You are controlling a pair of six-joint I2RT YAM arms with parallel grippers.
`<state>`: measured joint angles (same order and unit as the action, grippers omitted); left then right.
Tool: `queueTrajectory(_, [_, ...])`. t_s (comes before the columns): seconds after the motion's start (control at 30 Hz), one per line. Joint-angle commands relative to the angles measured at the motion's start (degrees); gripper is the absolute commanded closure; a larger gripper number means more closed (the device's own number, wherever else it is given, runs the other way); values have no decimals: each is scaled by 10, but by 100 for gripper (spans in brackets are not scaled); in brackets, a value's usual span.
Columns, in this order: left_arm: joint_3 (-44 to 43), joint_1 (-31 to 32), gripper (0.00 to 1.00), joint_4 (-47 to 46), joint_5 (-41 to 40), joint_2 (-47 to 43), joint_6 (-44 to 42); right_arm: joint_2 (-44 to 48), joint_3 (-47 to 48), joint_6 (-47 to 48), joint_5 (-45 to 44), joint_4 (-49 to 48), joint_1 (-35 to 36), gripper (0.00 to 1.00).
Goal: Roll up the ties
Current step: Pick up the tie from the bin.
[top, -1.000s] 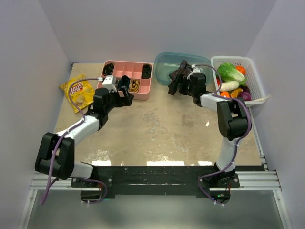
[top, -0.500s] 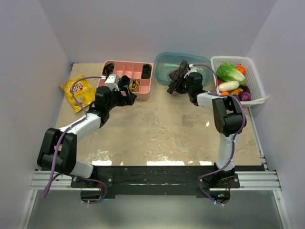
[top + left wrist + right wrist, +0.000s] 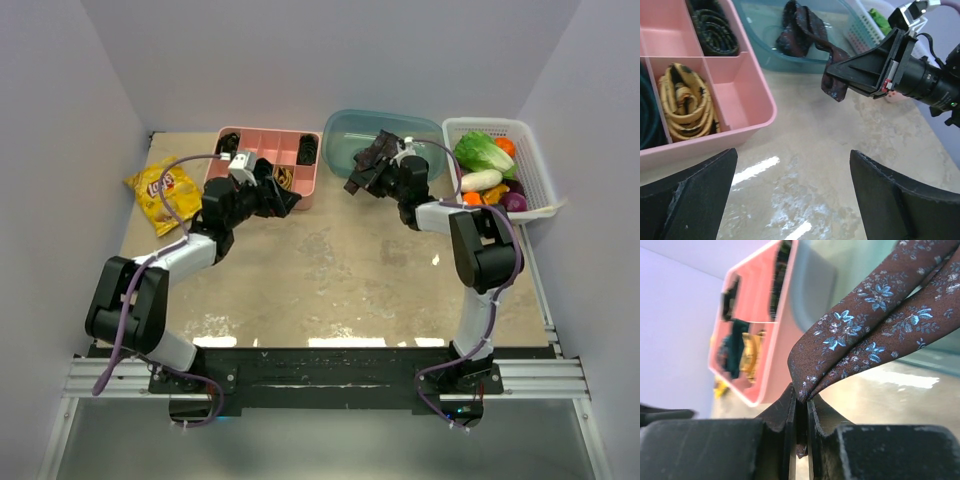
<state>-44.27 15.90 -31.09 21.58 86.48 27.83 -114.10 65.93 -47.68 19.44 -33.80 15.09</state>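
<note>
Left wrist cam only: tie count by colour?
maroon tie: 1
yellow rolled tie: 1
dark speckled rolled tie: 1
dark teal rolled tie, cut off by the frame edge: 1
Total: 4

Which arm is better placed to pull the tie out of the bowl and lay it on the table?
Right. The right tool is shut on the end of the tie, just outside the bowl. The left tool is open and empty, near the tray, apart from the tie.
</note>
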Motion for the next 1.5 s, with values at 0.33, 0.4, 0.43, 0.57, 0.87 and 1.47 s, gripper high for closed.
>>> queueTrajectory(0.33, [-89, 67, 5, -233, 134, 157, 180, 87, -15, -119, 35, -36, 38, 99])
queueTrajectory(0.4, [-106, 71, 7, -235, 135, 177, 186, 90, -18, -122, 38, -36, 39, 99])
queueTrajectory(0.43, [-111, 75, 7, -236, 136, 182, 187, 90, -19, -123, 42, -39, 40, 99])
queueTrajectory(0.57, [-136, 80, 10, -238, 137, 212, 197, 99, -23, -125, 49, -37, 42, 99])
queueTrajectory(0.87, [-200, 82, 30, -219, 137, 259, 197, 106, -28, -142, 69, -52, 47, 99])
queueTrajectory(1.47, [-192, 70, 100, -226, 151, 205, 188, 143, -45, -125, 68, -20, 47, 48])
